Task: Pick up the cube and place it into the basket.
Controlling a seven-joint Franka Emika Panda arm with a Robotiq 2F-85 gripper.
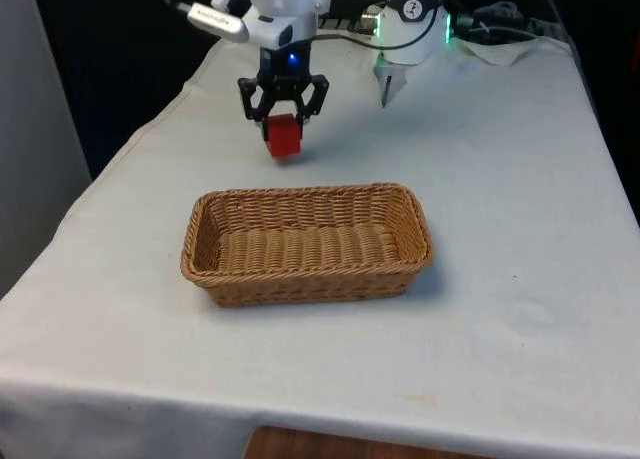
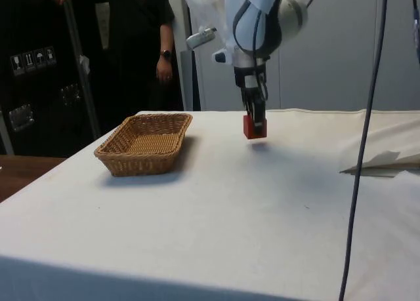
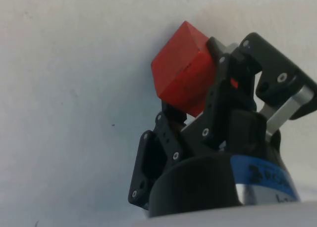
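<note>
A red cube (image 1: 284, 136) hangs just above the white cloth, held between the black fingers of my gripper (image 1: 283, 119), which is shut on it. From the side the cube (image 2: 254, 127) is lifted a little off the table under the gripper (image 2: 255, 119). In the wrist view the cube (image 3: 184, 77) sits tilted between the fingers (image 3: 218, 96). The woven wicker basket (image 1: 214, 211) stands nearer the table's front, below the cube in the front view, with nothing in it. In the side view the basket (image 2: 121, 164) lies to the cube's left.
A person in dark clothes (image 2: 147, 39) stands behind the table near the basket. A grey cable (image 2: 363, 143) hangs down at the side view's right, over a fold of cloth (image 2: 384, 162). Cables (image 1: 500, 24) lie at the far end.
</note>
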